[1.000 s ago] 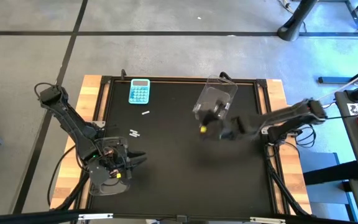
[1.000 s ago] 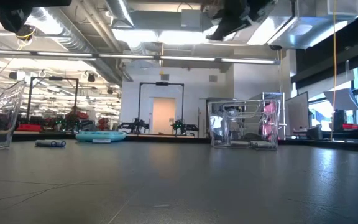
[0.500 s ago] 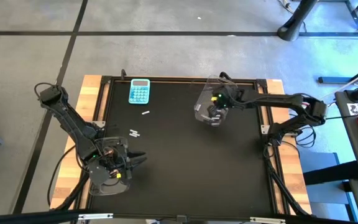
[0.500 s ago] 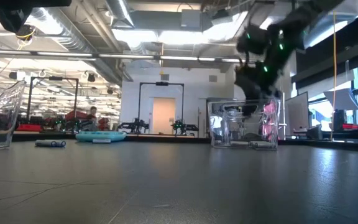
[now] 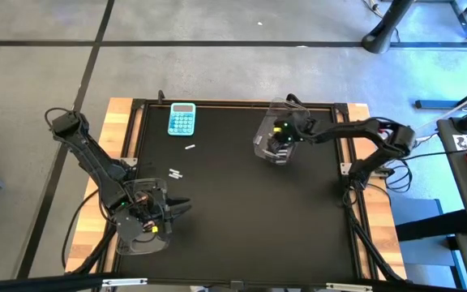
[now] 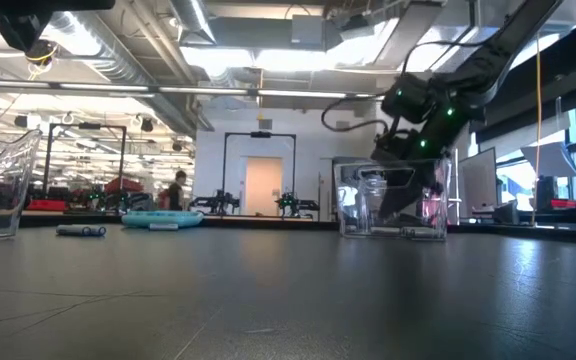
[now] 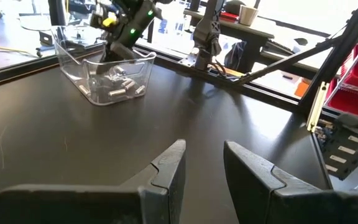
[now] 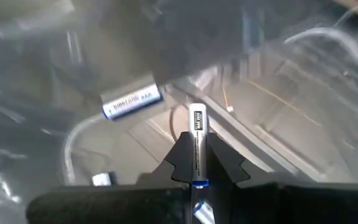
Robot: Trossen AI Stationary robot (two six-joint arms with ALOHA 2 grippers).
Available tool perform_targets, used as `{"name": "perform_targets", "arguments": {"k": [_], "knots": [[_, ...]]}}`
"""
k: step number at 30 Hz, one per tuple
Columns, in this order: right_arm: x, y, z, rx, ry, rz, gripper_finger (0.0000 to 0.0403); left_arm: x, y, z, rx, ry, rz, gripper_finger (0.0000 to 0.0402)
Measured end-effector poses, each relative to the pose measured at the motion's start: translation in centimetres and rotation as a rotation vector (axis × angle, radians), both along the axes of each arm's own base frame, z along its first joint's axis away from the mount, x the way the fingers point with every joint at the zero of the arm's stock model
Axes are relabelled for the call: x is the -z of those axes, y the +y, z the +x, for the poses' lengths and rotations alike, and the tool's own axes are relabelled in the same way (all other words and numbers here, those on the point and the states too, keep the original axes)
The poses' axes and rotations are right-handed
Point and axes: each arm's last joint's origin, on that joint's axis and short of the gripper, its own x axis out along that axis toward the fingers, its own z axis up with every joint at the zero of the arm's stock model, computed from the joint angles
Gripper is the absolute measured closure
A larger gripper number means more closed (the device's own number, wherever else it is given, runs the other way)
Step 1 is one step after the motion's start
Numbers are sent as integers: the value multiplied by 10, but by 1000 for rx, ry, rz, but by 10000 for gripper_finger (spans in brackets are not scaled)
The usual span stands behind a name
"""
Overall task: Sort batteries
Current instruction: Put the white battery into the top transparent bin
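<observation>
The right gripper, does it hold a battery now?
Yes, the right gripper is shut on a silvery battery, which stands between its fingertips over the clear bin.

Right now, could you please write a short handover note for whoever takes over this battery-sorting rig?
Right gripper: shut on a silvery battery, inside the clear bin at the table's far right; not yet released.
Left gripper: partly open, holding nothing, waiting at the near left over a second clear bin.
Done: several silvery batteries lie in the far bin.
Left: three loose batteries on the mat, one near the calculator, two closer to the left arm.
</observation>
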Motion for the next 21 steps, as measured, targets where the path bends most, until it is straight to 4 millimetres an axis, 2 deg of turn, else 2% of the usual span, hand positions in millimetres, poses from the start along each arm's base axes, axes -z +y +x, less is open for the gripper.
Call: {"name": "perform_targets", "arguments": {"k": [5,13,18,21], "knots": [[19,-2,3,-11,68,17,383,0,0,0,-1,-1,-3,302],[23,-4,5,-19,88,-3,375,0,0,0,-1,-2,-5,302],[12,-4,4,-13,135,6,317,0,0,0,-1,-2,-5,302],[-11,-7,7,-30,141,-60,272,0,0,0,-1,-2,-5,302]]}}
